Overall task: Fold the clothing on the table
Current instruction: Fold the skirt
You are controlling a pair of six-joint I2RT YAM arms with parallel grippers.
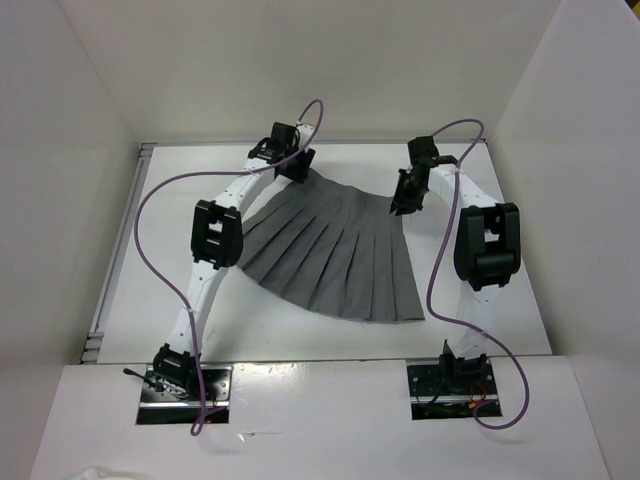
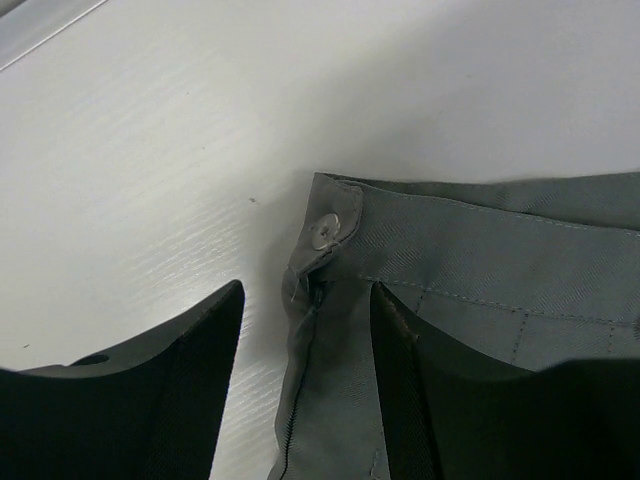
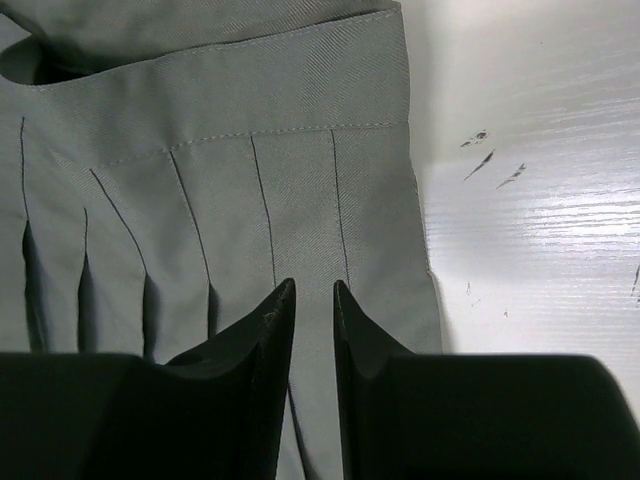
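The clothing [image 1: 335, 250] is a grey pleated skirt lying flat on the white table [image 1: 280, 335], with its waistband at the far side and its wide hem fanned toward the near left. My left gripper [image 1: 298, 165] is at the waistband's left end. It is open [image 2: 308, 290] and straddles the zipper edge just below a metal button [image 2: 325, 230], one finger over bare table and the other over cloth [image 2: 480, 260]. My right gripper [image 1: 403, 205] is over the waistband's right end. Its jaws [image 3: 314, 285] stand narrowly apart above flat pleats [image 3: 250, 130], with no cloth bunched between them.
White walls close in the table on three sides. A metal rail [image 1: 110, 290] runs along the left edge and shows again in the left wrist view [image 2: 40, 25]. Purple cables [image 1: 140, 240] loop from both arms. Small dark scuffs [image 3: 490, 160] mark the tabletop right of the skirt.
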